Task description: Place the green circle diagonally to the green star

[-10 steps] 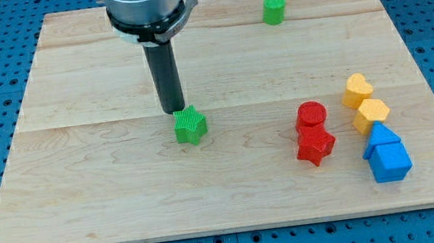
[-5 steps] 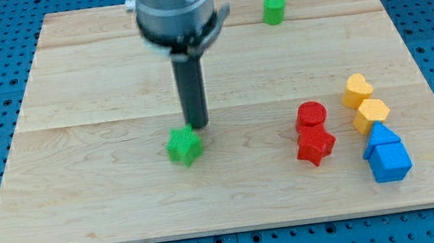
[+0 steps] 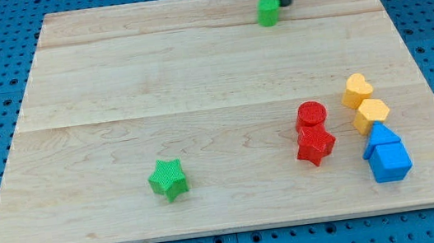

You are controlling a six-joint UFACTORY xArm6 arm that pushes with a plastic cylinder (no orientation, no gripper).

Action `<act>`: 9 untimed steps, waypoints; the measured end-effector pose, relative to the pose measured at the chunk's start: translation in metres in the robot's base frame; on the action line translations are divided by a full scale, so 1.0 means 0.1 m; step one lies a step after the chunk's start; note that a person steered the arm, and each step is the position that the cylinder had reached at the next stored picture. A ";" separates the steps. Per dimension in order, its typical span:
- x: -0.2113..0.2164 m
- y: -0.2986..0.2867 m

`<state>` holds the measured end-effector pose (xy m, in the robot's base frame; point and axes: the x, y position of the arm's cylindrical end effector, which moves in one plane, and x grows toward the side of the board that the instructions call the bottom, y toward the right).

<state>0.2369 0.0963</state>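
The green circle (image 3: 268, 12) stands near the top edge of the wooden board (image 3: 113, 84), right of the middle. My tip (image 3: 285, 3) is right beside it, touching or nearly touching its upper right side. The green star (image 3: 167, 180) lies far off at the view's lower left, near the board's bottom edge.
A red circle (image 3: 311, 115) and a red star (image 3: 315, 144) sit together at the right. A yellow heart (image 3: 356, 89) and a yellow hexagon (image 3: 371, 114) lie further right, with two blue blocks (image 3: 386, 153) just below them.
My tip has left the green star and jumped up and right to the green circle. The star has slid down and left. The circle has shifted slightly left.
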 end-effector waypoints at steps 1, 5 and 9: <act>0.80 -0.58; 1.50 -1.63; 1.42 -1.83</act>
<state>0.3790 -0.0867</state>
